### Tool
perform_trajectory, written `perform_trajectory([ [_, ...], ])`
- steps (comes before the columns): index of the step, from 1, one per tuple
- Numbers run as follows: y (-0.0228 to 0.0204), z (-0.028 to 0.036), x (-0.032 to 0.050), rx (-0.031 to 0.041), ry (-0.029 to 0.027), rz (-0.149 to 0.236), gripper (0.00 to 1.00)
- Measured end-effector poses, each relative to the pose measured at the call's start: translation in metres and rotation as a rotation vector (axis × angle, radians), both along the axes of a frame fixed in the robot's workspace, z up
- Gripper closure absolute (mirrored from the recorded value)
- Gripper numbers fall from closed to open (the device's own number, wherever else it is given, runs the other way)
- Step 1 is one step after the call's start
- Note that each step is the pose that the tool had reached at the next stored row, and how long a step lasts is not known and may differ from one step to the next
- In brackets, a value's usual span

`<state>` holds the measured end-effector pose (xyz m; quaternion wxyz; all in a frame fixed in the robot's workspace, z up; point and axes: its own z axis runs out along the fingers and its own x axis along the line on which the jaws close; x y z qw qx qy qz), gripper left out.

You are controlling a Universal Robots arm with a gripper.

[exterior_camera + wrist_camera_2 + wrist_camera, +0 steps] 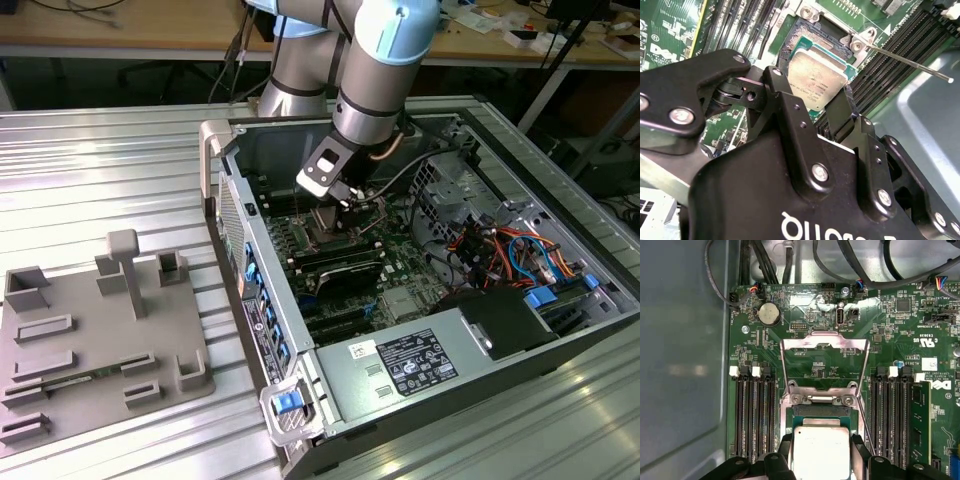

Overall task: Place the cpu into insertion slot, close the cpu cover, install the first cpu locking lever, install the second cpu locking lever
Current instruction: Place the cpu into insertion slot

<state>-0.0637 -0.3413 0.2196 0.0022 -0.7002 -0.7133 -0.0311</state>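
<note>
The small square cpu, silver-grey metal on top, was held by the black gripper, its jaws clamped on two opposite edges. It sat right over the dark square insertion slot; whether it was seated could not be told. The shiny silver cpu cover stood swung open from the slot on the green motherboard. A thin metal locking lever stuck out unlatched. The open grey computer case lay to the exterior view's right of a grey moulded fixture tray.

Open computer case, grey fixture tray
</note>
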Motion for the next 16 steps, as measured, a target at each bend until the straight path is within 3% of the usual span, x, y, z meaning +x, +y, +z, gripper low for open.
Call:
perform_trajectory([
  [1,0.0000,-0.0016,0.0001,0.0001,-0.0024,0.000,0.45],
  [8,0.0004,-0.0150,-0.0008,-0.0001,-0.0030,-0.003,0.45],
  [16,0.0004,-0.0163,-0.0016,0.0001,-0.0030,-0.003,0.45],
])
